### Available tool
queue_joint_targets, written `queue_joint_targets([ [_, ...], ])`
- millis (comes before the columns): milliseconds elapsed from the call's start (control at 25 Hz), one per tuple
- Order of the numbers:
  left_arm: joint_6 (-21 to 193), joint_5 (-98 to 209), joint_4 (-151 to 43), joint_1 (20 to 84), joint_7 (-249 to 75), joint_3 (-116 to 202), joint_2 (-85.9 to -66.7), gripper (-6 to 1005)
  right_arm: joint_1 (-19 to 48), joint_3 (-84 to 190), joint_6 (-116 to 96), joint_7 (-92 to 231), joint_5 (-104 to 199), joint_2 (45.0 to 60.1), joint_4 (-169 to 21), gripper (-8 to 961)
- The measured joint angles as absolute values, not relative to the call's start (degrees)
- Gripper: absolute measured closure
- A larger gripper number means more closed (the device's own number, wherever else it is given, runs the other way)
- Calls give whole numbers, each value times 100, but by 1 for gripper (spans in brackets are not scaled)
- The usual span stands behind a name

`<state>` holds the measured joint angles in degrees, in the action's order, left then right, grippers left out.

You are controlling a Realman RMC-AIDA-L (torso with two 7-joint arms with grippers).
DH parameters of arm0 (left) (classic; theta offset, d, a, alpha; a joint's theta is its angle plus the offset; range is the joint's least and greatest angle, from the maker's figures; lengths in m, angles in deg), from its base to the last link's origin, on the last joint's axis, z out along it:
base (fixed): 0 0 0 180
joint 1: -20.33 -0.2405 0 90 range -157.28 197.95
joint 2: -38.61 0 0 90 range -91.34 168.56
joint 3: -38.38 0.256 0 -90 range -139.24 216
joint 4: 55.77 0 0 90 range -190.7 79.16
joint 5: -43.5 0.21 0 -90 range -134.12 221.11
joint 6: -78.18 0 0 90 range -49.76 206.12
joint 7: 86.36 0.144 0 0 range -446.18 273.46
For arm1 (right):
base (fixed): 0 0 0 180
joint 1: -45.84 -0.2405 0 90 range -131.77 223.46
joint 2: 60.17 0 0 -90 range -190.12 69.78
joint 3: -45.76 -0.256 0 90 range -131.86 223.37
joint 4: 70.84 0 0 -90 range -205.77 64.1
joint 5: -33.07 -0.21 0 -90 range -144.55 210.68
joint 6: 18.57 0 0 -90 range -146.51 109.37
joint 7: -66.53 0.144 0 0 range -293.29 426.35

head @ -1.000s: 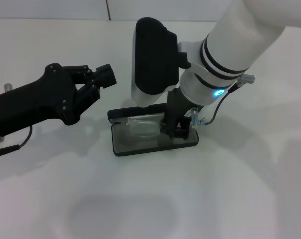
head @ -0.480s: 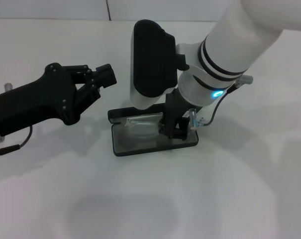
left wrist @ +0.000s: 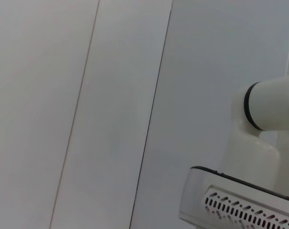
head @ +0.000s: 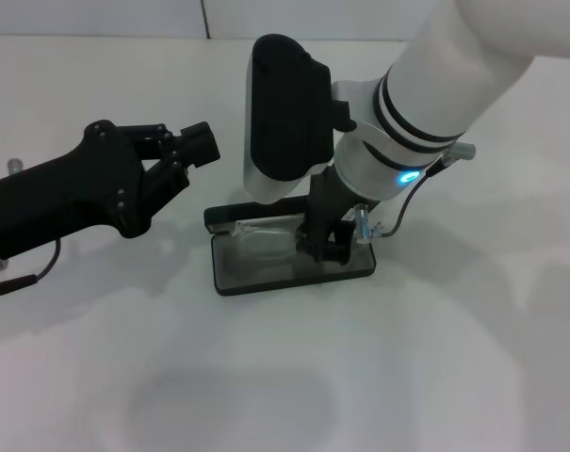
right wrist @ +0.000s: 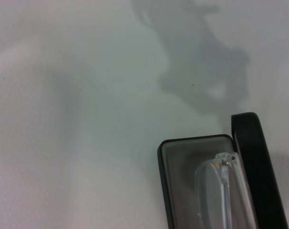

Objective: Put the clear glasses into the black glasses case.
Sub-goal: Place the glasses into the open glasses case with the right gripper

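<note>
The black glasses case [head: 266, 281] lies open in the middle of the table, its lid [head: 224, 216] upright behind the tray. The clear glasses [head: 262, 235] rest in the grey-lined tray. My right gripper [head: 323, 241] reaches down into the right half of the tray, shut on the glasses. The right wrist view shows the case [right wrist: 178, 167] with the glasses [right wrist: 217, 188] lying against the lid side. My left gripper [head: 192, 156] hovers nearly closed and idle to the left of the case.
The white table [head: 435, 358] spreads around the case. My right arm's large white and black wrist [head: 294, 113] hangs over the back of the case. The left wrist view shows only a pale wall and part of the right arm [left wrist: 259, 143].
My right gripper has shifted a little to the left inside the tray, and the glasses have slid left and toward the lid with it. The left arm has not moved.
</note>
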<state>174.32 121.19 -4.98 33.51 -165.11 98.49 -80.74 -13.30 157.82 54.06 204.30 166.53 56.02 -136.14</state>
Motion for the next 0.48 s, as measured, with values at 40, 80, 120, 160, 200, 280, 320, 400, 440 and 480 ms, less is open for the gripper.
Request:
queue_joint_targets([
  [40,17432,12119,-498,3349,-16511,9849,-8074,937,-1330,15782,5404,20430,16652,5602,-13612,860],
  [80,17432,12119,-497,3347,-16511,9849,-8074,937,-1330,15782,5402,20431,16651,5602,-13610,860],
  [120,17432,12119,-497,3346,-16512,9849,-8074,937,-1330,15782,5400,20431,16648,5602,-13599,860],
  [160,17432,12119,-498,3347,-16513,9849,-8074,937,-1331,15782,5398,20432,16646,5602,-13586,859],
  [200,17432,12119,-497,3350,-16514,9849,-8074,937,-1331,15782,5398,20432,16644,5602,-13567,859],
  [280,17432,12119,-498,3355,-16515,9850,-8074,937,-1331,15782,5400,20446,16640,5602,-13536,859],
  [320,17432,12119,-497,3360,-16515,9851,-8074,937,-1331,15782,5402,20453,16640,5602,-13531,859],
  [400,17433,12119,-498,3366,-16516,9855,-8074,937,-1328,15782,5406,20473,16639,5602,-13523,859],
  [440,17433,12119,-498,3368,-16517,9855,-8074,937,-1328,15782,5407,20474,16639,5602,-13523,858],
  [480,17433,12119,-498,3368,-16517,9854,-8074,937,-1328,15782,5408,20475,16640,5602,-13523,858],
])
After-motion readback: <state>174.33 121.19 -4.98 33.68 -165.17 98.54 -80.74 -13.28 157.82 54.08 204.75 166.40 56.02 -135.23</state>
